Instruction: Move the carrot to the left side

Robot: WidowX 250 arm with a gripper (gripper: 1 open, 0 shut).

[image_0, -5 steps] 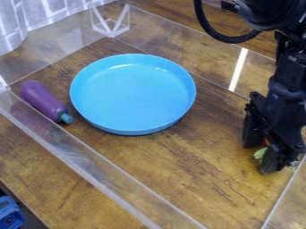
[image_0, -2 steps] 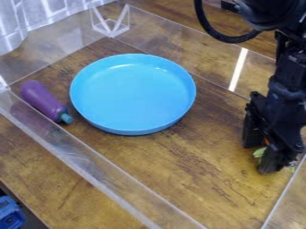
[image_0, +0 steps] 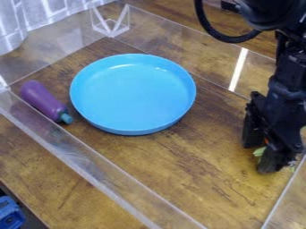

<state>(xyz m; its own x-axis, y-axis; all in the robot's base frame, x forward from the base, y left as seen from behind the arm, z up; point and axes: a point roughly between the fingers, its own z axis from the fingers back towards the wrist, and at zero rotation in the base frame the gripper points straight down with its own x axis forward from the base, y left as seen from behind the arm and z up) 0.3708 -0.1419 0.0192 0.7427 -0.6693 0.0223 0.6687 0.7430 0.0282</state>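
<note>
The carrot [image_0: 259, 153] is mostly hiding behind the tool [image_0: 270, 156] at the right of the wooden surface [image_0: 156, 174], its leafy top showing; whether the fingers are gripping it, I cannot tell. The blue plate [image_0: 132, 94] is lying between them and the purple eggplant [image_0: 45, 101].

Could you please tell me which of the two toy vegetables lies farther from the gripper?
The purple eggplant, left of the blue plate; the carrot is at the gripper.
</note>
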